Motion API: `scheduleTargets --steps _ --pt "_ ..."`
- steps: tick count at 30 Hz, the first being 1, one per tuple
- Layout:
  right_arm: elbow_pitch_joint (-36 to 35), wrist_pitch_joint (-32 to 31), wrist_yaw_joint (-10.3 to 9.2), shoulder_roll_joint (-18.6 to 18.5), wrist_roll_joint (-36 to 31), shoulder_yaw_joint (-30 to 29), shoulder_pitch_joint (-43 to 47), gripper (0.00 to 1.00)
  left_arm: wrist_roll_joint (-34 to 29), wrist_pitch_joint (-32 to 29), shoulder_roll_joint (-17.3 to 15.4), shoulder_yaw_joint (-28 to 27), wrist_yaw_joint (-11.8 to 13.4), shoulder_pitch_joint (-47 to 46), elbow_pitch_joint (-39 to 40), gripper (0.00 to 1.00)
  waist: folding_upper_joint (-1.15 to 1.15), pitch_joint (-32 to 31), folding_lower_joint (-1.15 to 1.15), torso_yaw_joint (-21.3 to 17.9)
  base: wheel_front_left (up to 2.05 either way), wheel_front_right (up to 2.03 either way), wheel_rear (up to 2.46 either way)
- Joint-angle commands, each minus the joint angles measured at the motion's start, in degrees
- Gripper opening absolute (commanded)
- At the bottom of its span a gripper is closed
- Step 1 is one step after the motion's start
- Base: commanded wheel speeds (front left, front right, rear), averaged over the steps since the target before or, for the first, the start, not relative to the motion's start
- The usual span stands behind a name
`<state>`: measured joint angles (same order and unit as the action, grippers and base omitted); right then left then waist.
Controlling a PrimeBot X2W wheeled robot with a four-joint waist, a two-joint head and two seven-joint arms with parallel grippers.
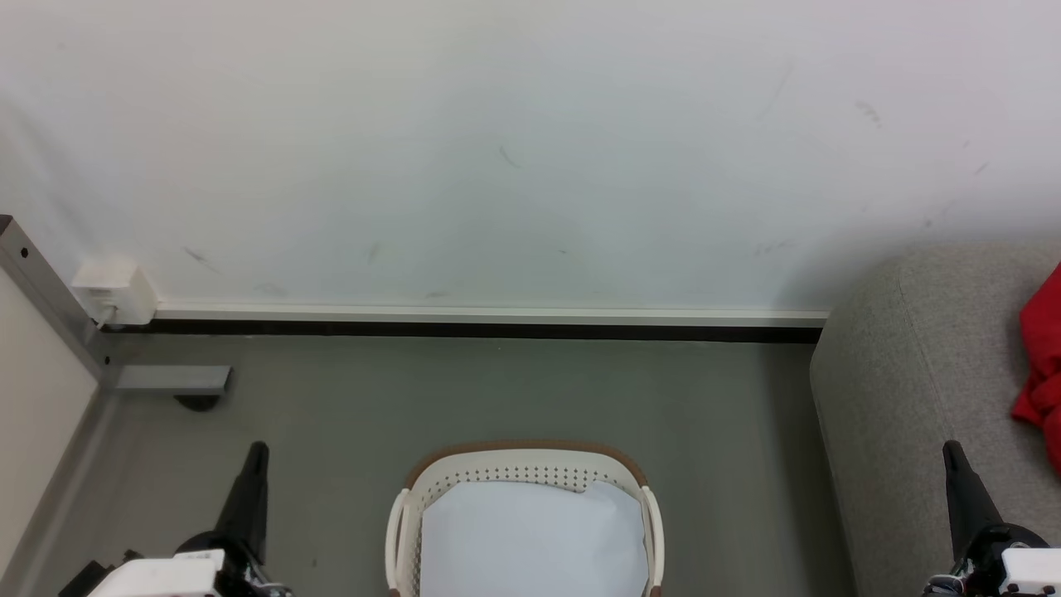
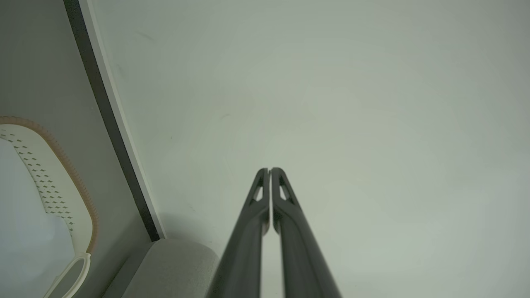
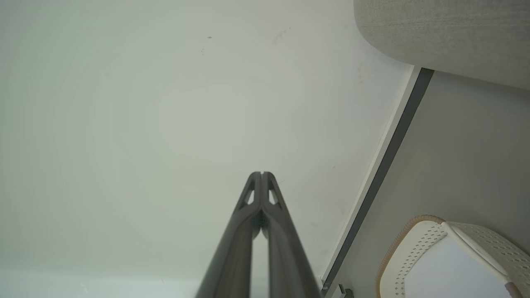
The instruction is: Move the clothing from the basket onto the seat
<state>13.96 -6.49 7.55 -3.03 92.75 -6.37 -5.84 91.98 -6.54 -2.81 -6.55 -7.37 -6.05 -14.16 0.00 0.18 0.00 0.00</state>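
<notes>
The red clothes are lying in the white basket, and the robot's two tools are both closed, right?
Not quite. The red clothes lie on the grey sofa, not in the basket, which holds a white sheet; the head view shows it. The left tool and right tool are indeed both closed.

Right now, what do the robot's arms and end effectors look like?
The left end effector and right end effector each have two long, slim, dark-grey fingers tapering to tips, with slotted cut-outs near the ends. A white boxy wrist housing sits behind each.
</notes>
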Motion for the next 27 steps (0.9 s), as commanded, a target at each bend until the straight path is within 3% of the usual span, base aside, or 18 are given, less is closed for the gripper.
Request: scheduleTargets --steps 1,27 --pt "0.1 -0.1 -0.12 0.2 -0.5 -0.3 -0.7 0.0 0.8 -0.2 -0.1 0.0 -0.2 -0.4 0.2 0.0 0.0 0.0 0.0 0.0 0.0 0.0 0.0" --pt "0.1 -0.2 -0.12 0.2 -0.5 -0.3 -0.7 0.0 0.8 -0.2 -0.1 0.0 -0.2 -0.4 0.2 0.0 0.0 0.0 0.0 0.0 0.0 0.0 0.0"
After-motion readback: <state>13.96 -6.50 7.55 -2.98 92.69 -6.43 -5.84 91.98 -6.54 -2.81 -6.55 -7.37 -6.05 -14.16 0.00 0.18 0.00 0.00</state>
